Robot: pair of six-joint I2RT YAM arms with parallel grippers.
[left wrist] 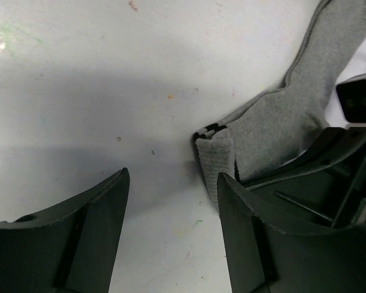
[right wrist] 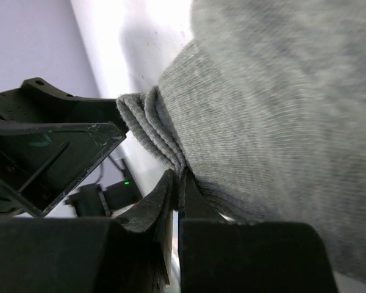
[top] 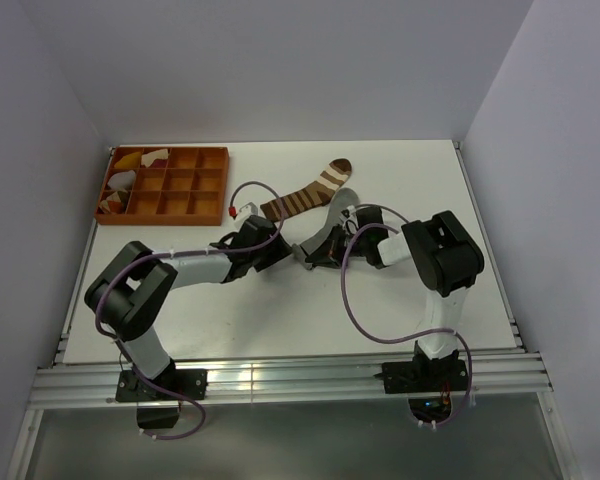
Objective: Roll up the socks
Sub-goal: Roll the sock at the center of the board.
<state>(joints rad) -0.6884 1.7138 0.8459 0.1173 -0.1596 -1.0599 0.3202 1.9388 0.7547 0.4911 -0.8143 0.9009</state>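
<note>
On a white bench [top: 280,320], two robot arms meet near the middle over a plain grey sock [left wrist: 280,122]. The sock lies stretched along the surface with its dark-striped cuff end turned toward the left arm. The right claw [right wrist: 178,177] is pressed together on a bunched fold of the grey sock near that end, with several layers of knit gathered between its tips. The left claw [left wrist: 174,177] is spread and empty, held low with the cuff edge just beside one of its fingers. A brown sock with white stripes [top: 305,195] lies just behind, toward the back of the bench. It is near or touching the grey one; I can't tell which. An orange divided tray [top: 160,218] sits at the back left corner, well apart. The socks look light, soft and floppy, and likely to spring open unless pinched. The folded cuff end seems the best place to take hold, gripping through every layer.
</note>
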